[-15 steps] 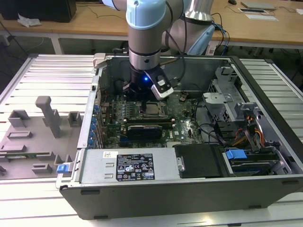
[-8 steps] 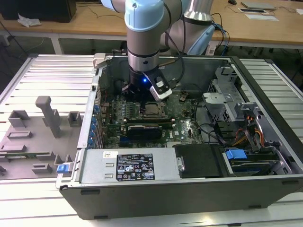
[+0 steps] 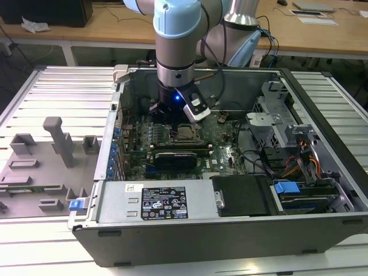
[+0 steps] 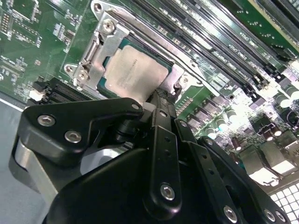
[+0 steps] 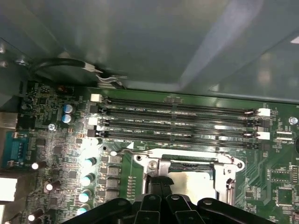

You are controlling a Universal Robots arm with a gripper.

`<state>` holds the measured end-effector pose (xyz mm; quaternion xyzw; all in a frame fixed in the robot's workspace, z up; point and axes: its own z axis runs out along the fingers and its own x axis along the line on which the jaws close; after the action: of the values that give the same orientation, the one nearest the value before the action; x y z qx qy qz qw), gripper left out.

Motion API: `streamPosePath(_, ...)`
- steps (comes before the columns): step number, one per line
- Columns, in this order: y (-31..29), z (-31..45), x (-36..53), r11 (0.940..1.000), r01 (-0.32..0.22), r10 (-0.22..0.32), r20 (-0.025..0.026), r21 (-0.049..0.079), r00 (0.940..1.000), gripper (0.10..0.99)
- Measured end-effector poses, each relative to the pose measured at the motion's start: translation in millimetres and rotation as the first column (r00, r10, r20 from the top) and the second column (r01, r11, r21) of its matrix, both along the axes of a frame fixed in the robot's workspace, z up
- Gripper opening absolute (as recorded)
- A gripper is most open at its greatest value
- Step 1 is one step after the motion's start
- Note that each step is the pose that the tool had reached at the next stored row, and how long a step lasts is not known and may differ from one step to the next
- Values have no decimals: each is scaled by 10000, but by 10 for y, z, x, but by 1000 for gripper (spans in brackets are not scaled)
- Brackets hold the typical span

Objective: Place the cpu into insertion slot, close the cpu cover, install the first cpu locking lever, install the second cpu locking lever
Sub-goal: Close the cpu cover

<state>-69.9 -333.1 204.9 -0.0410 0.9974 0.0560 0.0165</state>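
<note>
Jaws closed on nothing, the gripper point(image 4: 157, 100) sits at the edge of the cover point(image 4: 93, 52), which lies over the cpu point(image 4: 134, 70) seated in the slot point(image 5: 187, 165); any push should land on the cover, never the cpu.

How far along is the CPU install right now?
Done: the cpu sits seated, with the cpu cover lying flat around it. In hand: the gripper is at the cover's edge, beside the chip. Left: the locking levers; I can't tell whether either is latched.

silvery cpu point(image 4: 135, 70), green motherboard point(image 4: 28, 44), black memory slots point(image 5: 177, 122), pale-blue arm point(image 3: 178, 23)
</note>
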Motion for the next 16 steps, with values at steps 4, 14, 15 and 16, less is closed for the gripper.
streamPosePath(4,2,12,14,10000,0,0,-7,-75,10000,106)
streamPosePath(14,-2,45,13,9975,-80,73,-96,-697,9999,106)
streamPosePath(15,-11,38,13,9975,-105,98,-99,-696,9999,106)
streamPosePath(16,-18,34,13,9975,-114,107,-100,-696,9999,106)
